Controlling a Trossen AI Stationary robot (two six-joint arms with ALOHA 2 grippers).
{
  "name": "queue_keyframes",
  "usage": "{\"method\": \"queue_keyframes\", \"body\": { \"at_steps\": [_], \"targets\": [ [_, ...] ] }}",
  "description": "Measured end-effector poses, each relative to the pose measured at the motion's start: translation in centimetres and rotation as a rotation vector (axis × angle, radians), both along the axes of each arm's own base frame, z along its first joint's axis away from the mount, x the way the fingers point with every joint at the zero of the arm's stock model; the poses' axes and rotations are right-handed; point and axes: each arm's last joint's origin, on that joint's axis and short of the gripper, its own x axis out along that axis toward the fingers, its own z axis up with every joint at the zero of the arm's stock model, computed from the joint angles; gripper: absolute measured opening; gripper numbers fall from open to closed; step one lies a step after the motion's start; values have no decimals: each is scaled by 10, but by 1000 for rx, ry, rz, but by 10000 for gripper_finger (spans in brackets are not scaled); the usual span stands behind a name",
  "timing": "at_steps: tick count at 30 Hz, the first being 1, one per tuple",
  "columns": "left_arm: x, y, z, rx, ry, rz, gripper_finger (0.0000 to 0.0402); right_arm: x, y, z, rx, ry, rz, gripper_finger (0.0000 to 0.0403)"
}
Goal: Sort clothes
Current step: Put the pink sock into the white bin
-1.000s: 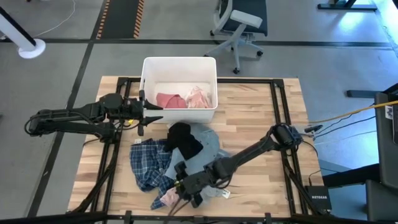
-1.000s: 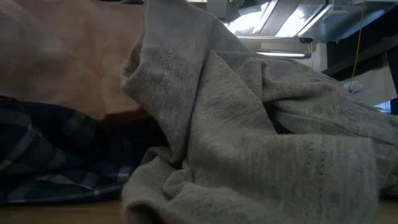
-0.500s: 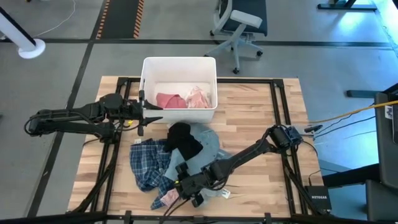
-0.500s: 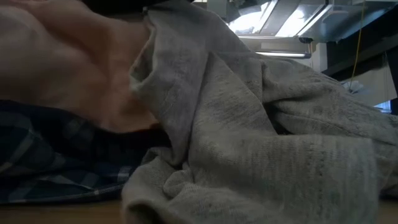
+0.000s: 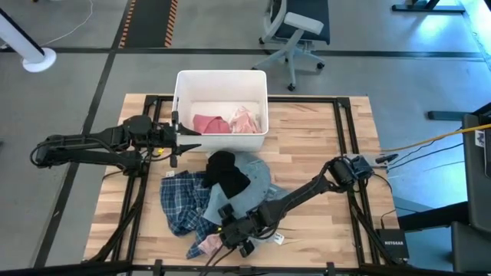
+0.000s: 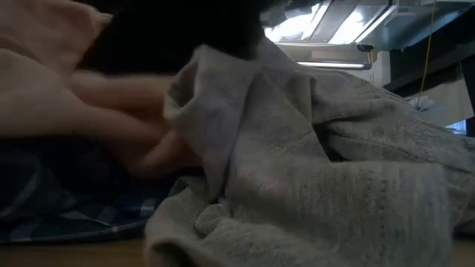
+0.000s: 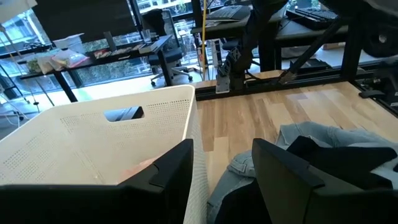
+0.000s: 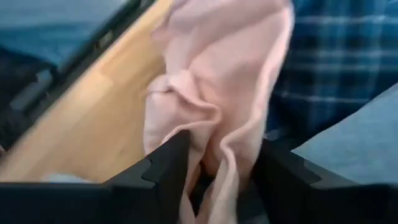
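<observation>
The clothes lie in a pile on the wooden table: a blue-white plaid shirt (image 5: pixel 182 203), a black piece (image 5: pixel 227 173) and a grey-blue piece (image 5: pixel 259 178). A small pink piece (image 5: pixel 205 245) lies at the pile's near edge and fills the right wrist view (image 8: pixel 217 81). My right gripper (image 5: pixel 230 233) is open and low over it, one finger on each side of a pink fold (image 8: pixel 224 165). My left gripper (image 5: pixel 181 142) is open and empty beside the white bin's (image 5: pixel 182 100) near left corner. A grey knit piece (image 6: pixel 334 170) fills the low view. My right gripper's open fingers (image 8: pixel 166 163) stand on either side of a bunched fold of the pink piece (image 8: pixel 214 146), which lies in the gap and against their inner sides. The fingers come slanting down from the table's right. The pink piece rests on the table and the plaid shirt.
The white bin holds a red piece (image 5: pixel 209 123) and a pale pink piece (image 5: pixel 245 119). Bare wood lies to the right of the pile (image 5: pixel 322 138). A black frame rail (image 5: pixel 344 130) runs around the table. An office chair (image 5: pixel 295 31) stands beyond the far edge.
My right gripper has gone down onto the pink piece. In the low view its dark shape has come in from above, and the pink cloth has been pushed and bunched. The grey piece has stayed put.
</observation>
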Motion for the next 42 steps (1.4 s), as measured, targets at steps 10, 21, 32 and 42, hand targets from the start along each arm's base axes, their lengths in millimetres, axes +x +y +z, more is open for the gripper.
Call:
{"method": "queue_keyframes", "body": {
  "at_steps": [10,21,32,42],
  "targets": [
    [0,0,0,-17,2,2,159,0,0,26,-41,-26,61,17],
    [0,0,-2,-23,20,3,159,5,-1,114,-138,-138,70,14],
    [0,0,-2,-19,18,2,159,-5,-22,170,-371,-230,16,10],
    [0,0,-1,-21,11,3,159,-7,-93,213,-593,-280,-168,13]
  ]
}}
